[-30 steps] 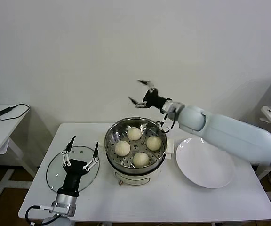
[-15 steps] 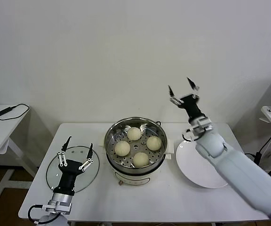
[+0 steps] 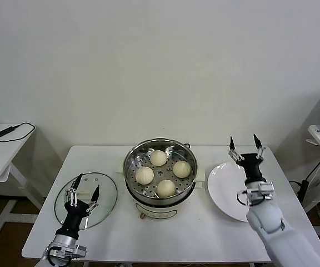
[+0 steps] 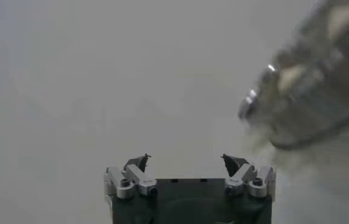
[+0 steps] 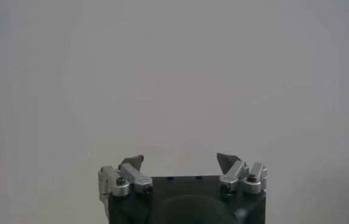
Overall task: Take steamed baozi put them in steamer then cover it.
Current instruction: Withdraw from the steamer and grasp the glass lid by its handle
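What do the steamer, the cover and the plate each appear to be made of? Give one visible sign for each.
Steamer: polished metal, likely stainless steel; its wall mirrors the room and its tray floor is perforated.
Cover: clear glass, probably with a metal rim; the table shows through it.
Plate: smooth glossy white, perhaps ceramic or melamine; the look leaves that open.

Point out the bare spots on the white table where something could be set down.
Free: the front strip of the table before the steamer, and the far corners behind the cover and the plate. Crowded: the middle row, where cover, steamer and plate sit close together. The left gripper is over the cover, the right gripper over the plate.
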Controlling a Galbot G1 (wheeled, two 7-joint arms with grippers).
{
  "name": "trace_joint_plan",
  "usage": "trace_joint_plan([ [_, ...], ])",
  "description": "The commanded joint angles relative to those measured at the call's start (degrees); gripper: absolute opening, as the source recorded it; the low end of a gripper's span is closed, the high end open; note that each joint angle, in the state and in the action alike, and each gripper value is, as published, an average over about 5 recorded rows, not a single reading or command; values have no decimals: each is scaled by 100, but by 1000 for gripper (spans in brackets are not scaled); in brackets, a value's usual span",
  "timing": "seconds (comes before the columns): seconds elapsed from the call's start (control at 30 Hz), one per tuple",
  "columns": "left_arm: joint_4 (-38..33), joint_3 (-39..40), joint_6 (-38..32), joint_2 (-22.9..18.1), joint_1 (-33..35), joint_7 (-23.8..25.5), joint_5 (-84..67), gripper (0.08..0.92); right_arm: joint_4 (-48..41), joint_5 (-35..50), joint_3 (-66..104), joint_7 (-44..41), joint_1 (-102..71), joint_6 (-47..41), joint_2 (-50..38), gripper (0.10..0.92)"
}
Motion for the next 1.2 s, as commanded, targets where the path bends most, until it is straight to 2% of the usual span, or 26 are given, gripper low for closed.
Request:
trace_joint_plan([
  [0.03, 1125, -86, 399, 126, -121, -26, 1918, 823, 160, -124, 884, -231, -1268, 117, 475, 823],
  [0.23, 1621, -16, 347, 36, -490, -222, 2338, 823, 83, -242, 901, -280, -1345, 228, 598, 823],
  [0.43, 1828, 9, 376, -1, -763, -435, 2518, 823, 46, -250, 909, -322, -1371, 256, 671, 823],
  [1.2, 2428, 117, 437, -7, -1456, -568, 2803, 823, -77, -297, 895, -426, -1346, 272, 811, 823],
])
